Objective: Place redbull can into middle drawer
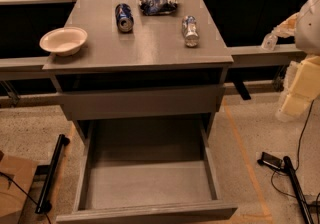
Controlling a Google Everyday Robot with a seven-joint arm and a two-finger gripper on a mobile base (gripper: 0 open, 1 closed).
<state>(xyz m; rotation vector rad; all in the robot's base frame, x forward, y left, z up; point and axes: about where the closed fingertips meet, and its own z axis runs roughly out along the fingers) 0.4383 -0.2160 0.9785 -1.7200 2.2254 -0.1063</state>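
Note:
The redbull can [190,31], slim and silver with blue patches, lies on its side on the right part of the grey cabinet top [150,48]. The middle drawer [148,184] stands pulled far out below, its long flat floor bare. My gripper [272,38] hangs at the right edge of the view, to the right of the cabinet top and well apart from the can, with the pale arm [302,75] behind it.
A fatter dark-blue can [124,17] lies at the back of the top, next to a blue-and-white snack bag [158,4]. A white bowl [63,40] sits at the left edge. A plain drawer panel [140,101] is above the open drawer. Cables and a black bar [295,180] lie on the floor.

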